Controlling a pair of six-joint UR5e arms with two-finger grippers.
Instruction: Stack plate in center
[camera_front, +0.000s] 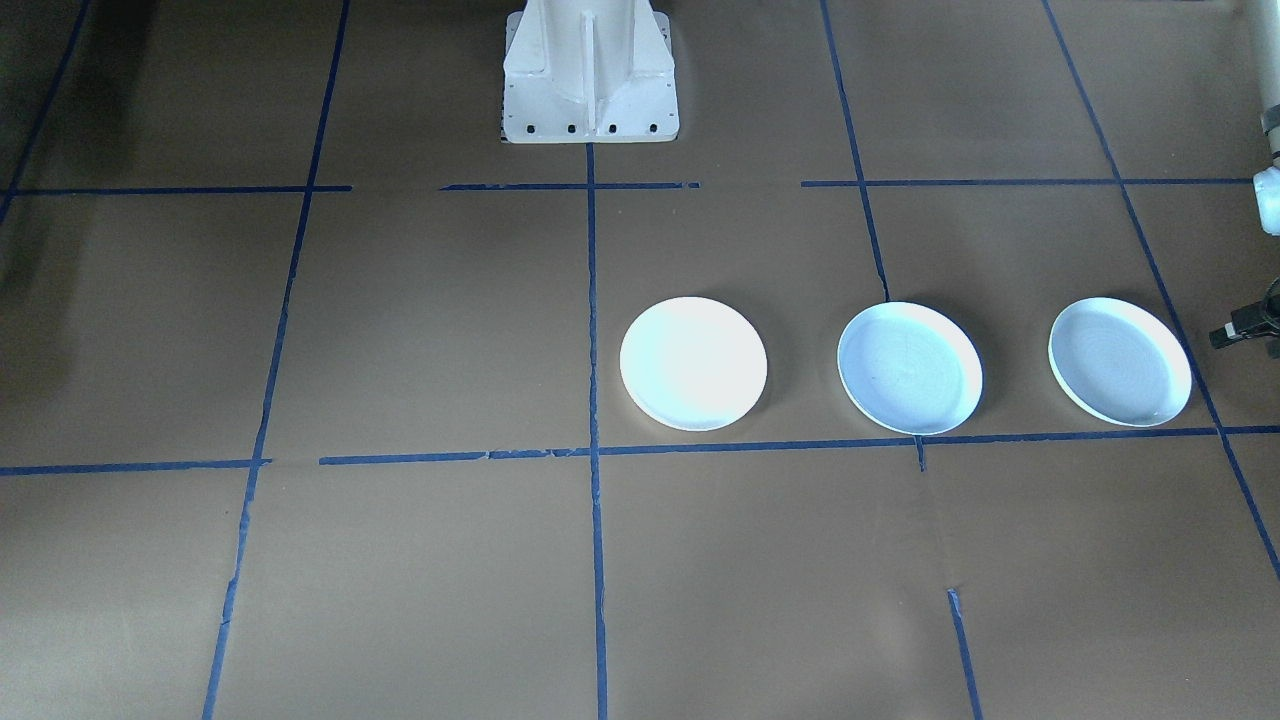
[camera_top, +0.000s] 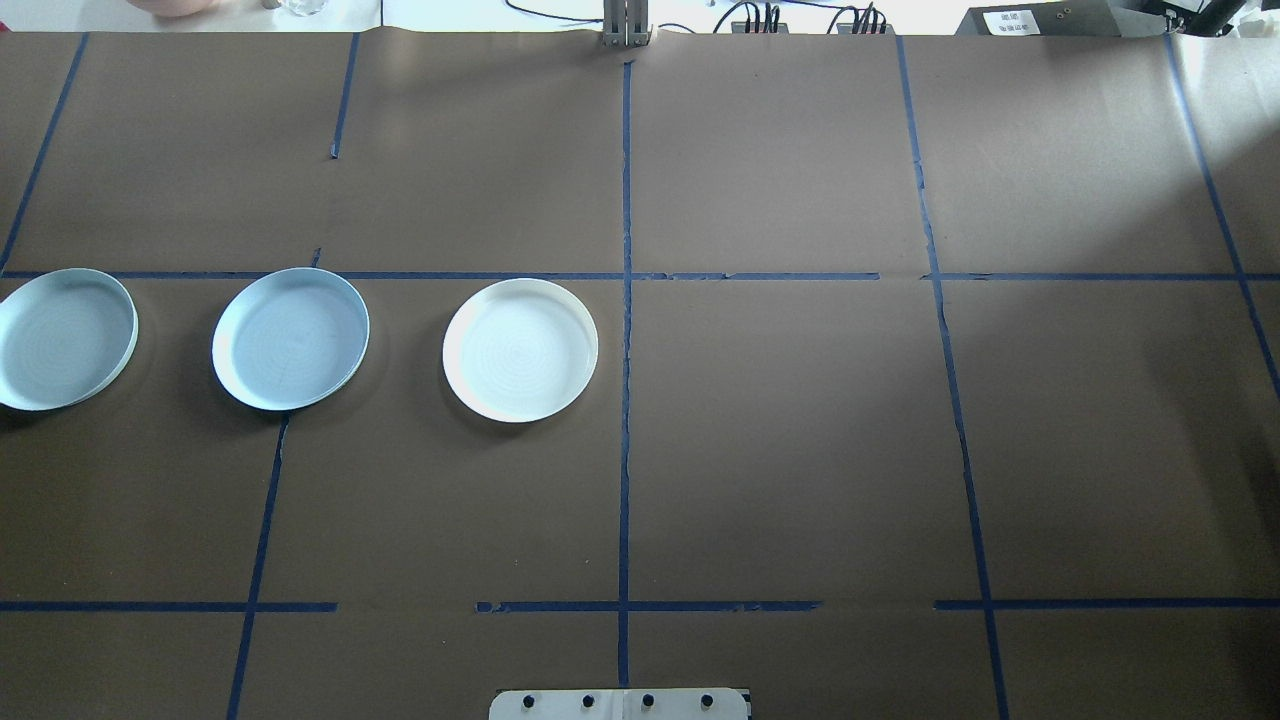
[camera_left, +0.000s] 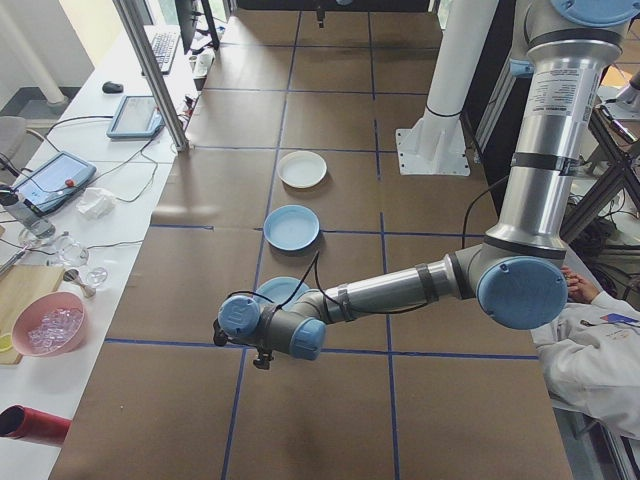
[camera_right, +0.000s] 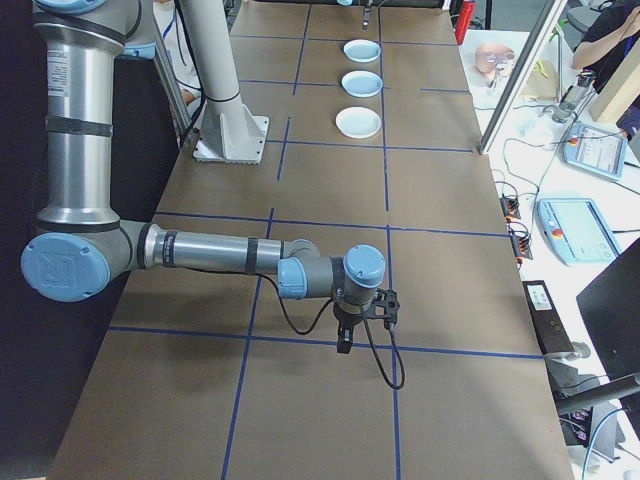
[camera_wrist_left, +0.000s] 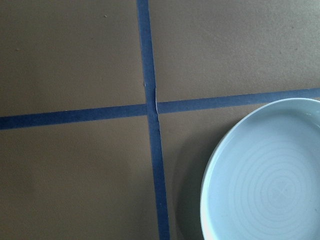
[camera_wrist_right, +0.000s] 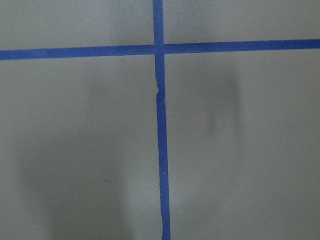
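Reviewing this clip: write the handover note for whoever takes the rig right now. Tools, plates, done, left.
Left tool: seen only from the side, near the outermost plate; open or shut cannot be told, no plate seen in it.
Right tool: far end of the table, over bare paper and tape; state cannot be told.
Plates: three in a row on the robot's left half, all separate: white plate nearest the centre line, middle blue plate, outer blue plate.
Done: nothing stacked.
Left: all the stacking at the centre.
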